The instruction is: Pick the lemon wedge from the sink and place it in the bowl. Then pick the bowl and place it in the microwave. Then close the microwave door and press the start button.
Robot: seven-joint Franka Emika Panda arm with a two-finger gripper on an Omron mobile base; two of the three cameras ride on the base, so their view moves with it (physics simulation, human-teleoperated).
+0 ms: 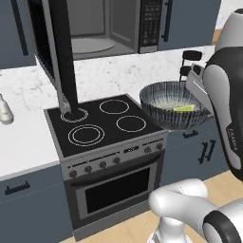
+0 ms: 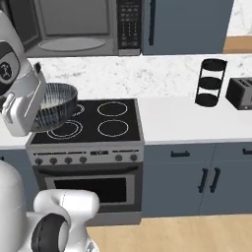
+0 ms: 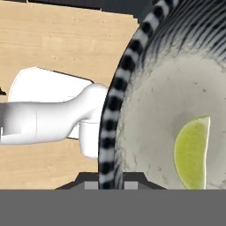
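Note:
My gripper (image 1: 199, 97) is shut on the right rim of the bowl (image 1: 166, 102) and holds it in the air over the floor in front of the stove. The bowl is dark and streaked outside, pale inside. The lemon wedge (image 1: 184, 108) lies in it. In the hand view the fingertips (image 3: 110, 183) clamp the striped rim, with the yellow-green wedge (image 3: 193, 152) on the speckled inside of the bowl (image 3: 145, 132). The microwave (image 1: 104, 28) stands open above the counter, its turntable bare. Its door (image 1: 59, 52) is swung out to the left. The sink is out of view.
The black four-ring stovetop (image 1: 102, 123) lies behind the bowl, with the oven below. A white soap dispenser (image 1: 4, 111) stands at the far left. A black tiered stand (image 2: 209, 83) and a toaster (image 2: 239, 93) sit on the right counter.

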